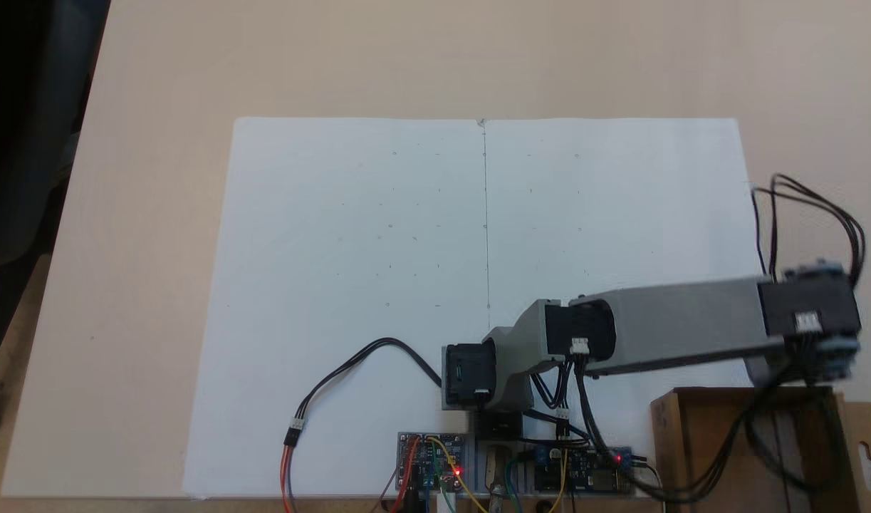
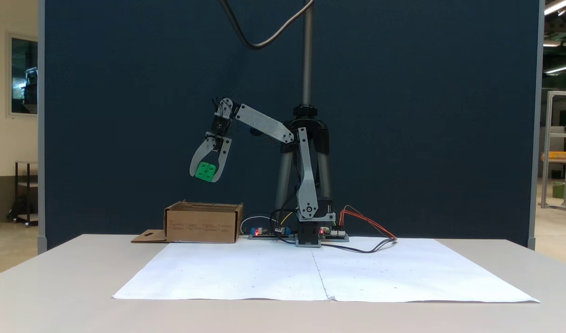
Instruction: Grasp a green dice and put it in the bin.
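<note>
- Pincer (image 2: pixel 207 177) pointing downward in the side-on fixed view, pinching the green dice (image 2: pixel 205 171) between its two grey fingers (image 2: pixel 198 161).
- Green dice held in the air, tilted, with dark recessed pips facing the camera; well above the surface (image 2: pixel 79 286), touching nothing but the fingers.
- Bin (image 2: pixel 203 223) standing on the surface lower than the pincer, open side up, brown cardboard with low walls; dice hanging higher than the bin, not yet over its opening and well apart from its rim, near the middle of the box's width in that view.
- Flat flap (image 2: pixel 149 236) with a keyhole-shaped slot lying on the surface at the bin's left side in the side-on view; same flap (image 1: pixel 866 445) at the right edge of the bin (image 1: pixel 674 449) in the top-down fixed view.
- Arm (image 1: pixel 681 324) stretched to the right in the top-down view, its far end just short of the bin, black cables (image 1: pixel 820 206) looping off the wrist motor.
- Arm base (image 2: pixel 308 238) at the back edge of a large white sheet (image 2: pixel 326 273), with circuit boards (image 1: pixel 435 459) showing red lights just beside it.
- Dark blue panel (image 2: pixel 403 115) upright behind the surface in the side-on view.
</note>
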Controlling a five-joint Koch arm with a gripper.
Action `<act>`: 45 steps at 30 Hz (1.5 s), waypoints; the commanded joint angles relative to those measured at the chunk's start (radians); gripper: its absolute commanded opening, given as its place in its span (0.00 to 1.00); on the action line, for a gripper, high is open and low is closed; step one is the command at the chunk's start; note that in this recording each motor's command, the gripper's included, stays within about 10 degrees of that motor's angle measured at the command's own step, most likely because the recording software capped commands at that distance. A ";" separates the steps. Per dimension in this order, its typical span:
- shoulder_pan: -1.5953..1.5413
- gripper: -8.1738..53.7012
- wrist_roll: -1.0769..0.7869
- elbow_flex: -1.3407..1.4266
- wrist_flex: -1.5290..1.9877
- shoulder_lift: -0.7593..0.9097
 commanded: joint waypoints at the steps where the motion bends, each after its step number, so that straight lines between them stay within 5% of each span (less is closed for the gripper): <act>1: 0.063 0.33 -0.101 -0.057 0.071 0.003; 22: 0.245 0.34 -0.184 0.110 -0.129 -0.112; 23: 0.245 0.36 -0.184 0.110 -0.130 -0.112; 25: 0.245 0.64 -0.184 0.140 -0.130 -0.112; 29: 0.245 0.85 -0.176 0.183 -0.133 -0.112; 38: 0.242 0.84 -0.144 0.183 -0.179 -0.112; 45: 0.112 0.84 0.089 0.183 -0.351 -0.052</act>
